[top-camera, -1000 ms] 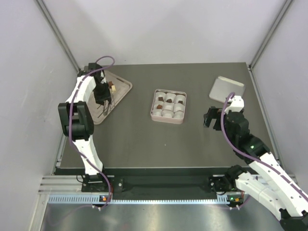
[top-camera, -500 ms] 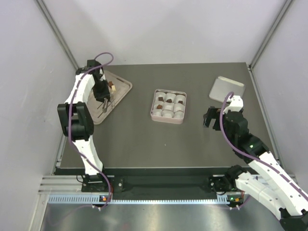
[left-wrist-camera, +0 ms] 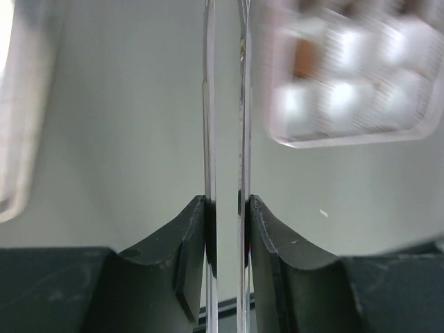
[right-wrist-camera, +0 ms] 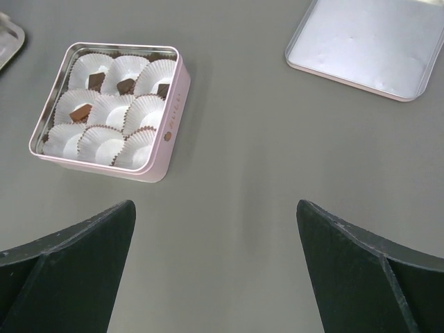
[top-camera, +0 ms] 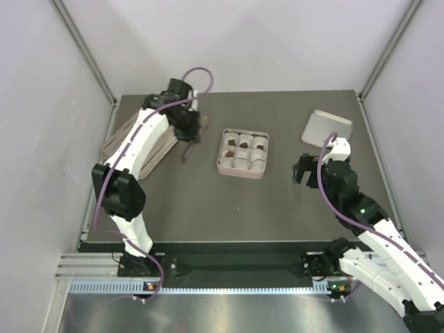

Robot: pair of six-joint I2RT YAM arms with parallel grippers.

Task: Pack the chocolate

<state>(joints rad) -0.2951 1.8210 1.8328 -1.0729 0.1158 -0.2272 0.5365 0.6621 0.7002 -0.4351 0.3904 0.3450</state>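
Note:
A pink square tin [top-camera: 242, 171] of white paper cups sits mid-table, with several brown chocolate pieces [top-camera: 229, 143] in its cups. It also shows in the right wrist view [right-wrist-camera: 166, 132], chocolate [right-wrist-camera: 95, 80] in the far cups. My left gripper [top-camera: 186, 132] is shut on metal tweezers [top-camera: 187, 151] just left of the tin. In the left wrist view the jaws [left-wrist-camera: 227, 205] clamp the two blades [left-wrist-camera: 243, 104]; their tips run out of frame. My right gripper [top-camera: 300, 170] is open and empty right of the tin, also seen in its wrist view [right-wrist-camera: 215, 215].
A brown tray [top-camera: 166, 149] lies at the back left, mostly hidden under my left arm; its chocolates are hidden. The tin's lid [top-camera: 327, 127] lies at the back right, also in the right wrist view [right-wrist-camera: 368, 45]. White walls enclose the table.
My left arm has swung from over the tray rightwards to beside the tin, carrying the tweezers. The right arm has not moved.

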